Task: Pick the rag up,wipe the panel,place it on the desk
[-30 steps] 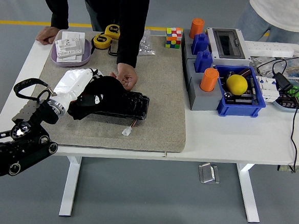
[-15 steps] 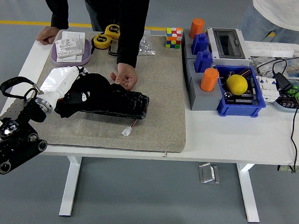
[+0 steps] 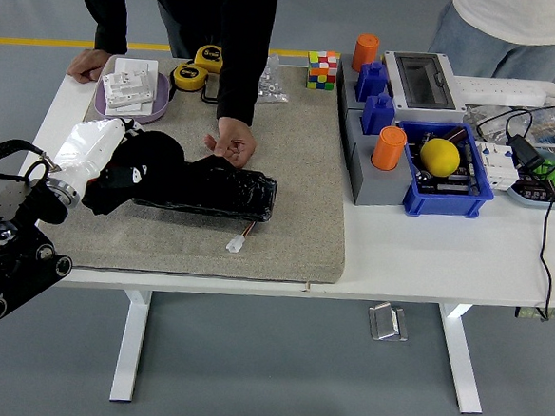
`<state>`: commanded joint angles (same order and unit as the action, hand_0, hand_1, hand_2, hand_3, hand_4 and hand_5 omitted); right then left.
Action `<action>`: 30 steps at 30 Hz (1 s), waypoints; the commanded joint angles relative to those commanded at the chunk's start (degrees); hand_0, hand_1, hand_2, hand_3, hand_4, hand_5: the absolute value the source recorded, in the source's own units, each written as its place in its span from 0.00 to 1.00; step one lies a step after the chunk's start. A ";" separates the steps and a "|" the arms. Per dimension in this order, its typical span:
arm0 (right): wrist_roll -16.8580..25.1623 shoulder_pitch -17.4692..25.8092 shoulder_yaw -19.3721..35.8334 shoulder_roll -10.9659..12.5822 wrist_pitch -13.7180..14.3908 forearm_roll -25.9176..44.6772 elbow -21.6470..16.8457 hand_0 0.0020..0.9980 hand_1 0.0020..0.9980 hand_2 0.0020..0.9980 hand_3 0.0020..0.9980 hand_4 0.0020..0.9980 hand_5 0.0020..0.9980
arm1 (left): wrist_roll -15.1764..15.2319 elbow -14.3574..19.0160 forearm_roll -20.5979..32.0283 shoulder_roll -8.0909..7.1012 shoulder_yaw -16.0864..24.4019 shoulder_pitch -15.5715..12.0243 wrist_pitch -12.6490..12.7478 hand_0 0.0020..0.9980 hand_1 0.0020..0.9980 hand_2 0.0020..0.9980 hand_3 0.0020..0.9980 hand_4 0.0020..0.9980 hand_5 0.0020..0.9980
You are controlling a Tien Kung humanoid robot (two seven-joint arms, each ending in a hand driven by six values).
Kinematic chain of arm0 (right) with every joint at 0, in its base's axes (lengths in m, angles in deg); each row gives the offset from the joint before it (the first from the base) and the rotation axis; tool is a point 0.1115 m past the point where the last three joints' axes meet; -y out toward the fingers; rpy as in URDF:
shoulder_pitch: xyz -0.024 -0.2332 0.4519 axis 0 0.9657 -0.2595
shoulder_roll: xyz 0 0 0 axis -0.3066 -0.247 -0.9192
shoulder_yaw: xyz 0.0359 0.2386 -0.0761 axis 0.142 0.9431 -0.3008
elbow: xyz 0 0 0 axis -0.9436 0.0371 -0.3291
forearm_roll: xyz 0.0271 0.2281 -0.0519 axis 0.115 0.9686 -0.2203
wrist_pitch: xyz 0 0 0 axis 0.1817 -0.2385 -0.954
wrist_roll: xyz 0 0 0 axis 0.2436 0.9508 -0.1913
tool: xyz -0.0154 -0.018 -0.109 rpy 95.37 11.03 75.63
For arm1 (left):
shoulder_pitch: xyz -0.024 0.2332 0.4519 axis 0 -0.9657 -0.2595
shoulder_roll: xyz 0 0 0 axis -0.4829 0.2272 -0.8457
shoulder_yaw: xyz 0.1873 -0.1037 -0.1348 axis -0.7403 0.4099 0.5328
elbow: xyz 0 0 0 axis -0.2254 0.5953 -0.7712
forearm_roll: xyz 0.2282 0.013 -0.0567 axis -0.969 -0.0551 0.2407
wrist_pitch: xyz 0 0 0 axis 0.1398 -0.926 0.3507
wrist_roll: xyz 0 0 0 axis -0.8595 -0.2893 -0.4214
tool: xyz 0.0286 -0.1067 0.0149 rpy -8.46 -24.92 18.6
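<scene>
A black panel (image 3: 223,192) lies flat on the grey mat (image 3: 296,209), with a small white connector (image 3: 234,246) on a wire at its front edge. My left hand (image 3: 119,164), white-backed with black fingers, is shut on the black rag (image 3: 139,172), which is bunched over the panel's left end. The left arm (image 3: 13,247) comes in from the lower left corner. From the far side a person's hand (image 3: 232,148) rests on the panel's back edge. The right arm is out of view.
The person's other hand (image 3: 86,63) rests on the table's back left corner. A purple tray (image 3: 130,112) with white parts and two yellow tape measures (image 3: 194,69) stand on the back left part of the mat. A Rubik's cube (image 3: 322,68), grey and blue bins (image 3: 448,177) and cables (image 3: 539,150) fill the right side.
My left hand has slid left along the panel, dragging the rag from the panel's middle to its left end. The person's hand has stayed on the back edge.
</scene>
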<state>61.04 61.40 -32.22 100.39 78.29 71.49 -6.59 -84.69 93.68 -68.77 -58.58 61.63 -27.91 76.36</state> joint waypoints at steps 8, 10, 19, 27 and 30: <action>-0.02 0.04 0.16 -0.01 -0.01 -0.13 -0.09 0.79 0.69 0.72 0.66 1.00 0.50 | 0.39 -0.38 0.09 -0.14 0.40 -0.36 0.24 0.33 0.19 0.55 0.55 0.47 0.00; -0.02 0.03 0.22 -0.02 0.00 -0.23 -0.11 0.79 0.69 0.72 0.66 1.00 0.50 | 0.39 -0.59 0.21 0.05 0.11 -0.32 0.24 0.33 0.19 0.55 0.55 0.47 0.00; -0.01 -0.09 -0.10 0.03 -0.05 -0.09 -0.12 0.79 0.69 0.72 0.66 1.00 0.50 | 0.09 0.01 0.58 1.05 -1.78 0.46 0.15 0.33 0.19 0.55 0.55 0.47 0.00; 0.06 -0.25 -0.65 0.18 -0.08 0.08 -0.10 0.80 0.69 0.72 0.66 1.00 0.50 | -0.38 0.72 1.03 2.51 -4.47 2.20 0.08 0.33 0.19 0.55 0.55 0.47 0.00; 0.09 -0.29 -0.66 0.24 -0.08 0.00 -0.16 0.80 0.69 0.72 0.66 1.00 0.50 | -0.61 1.09 0.99 3.05 -5.33 2.70 0.05 0.33 0.19 0.55 0.55 0.47 0.00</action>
<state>61.13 61.11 -32.89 100.63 78.21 71.49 -6.75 -85.30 94.77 -67.78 -55.53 56.29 -25.21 76.41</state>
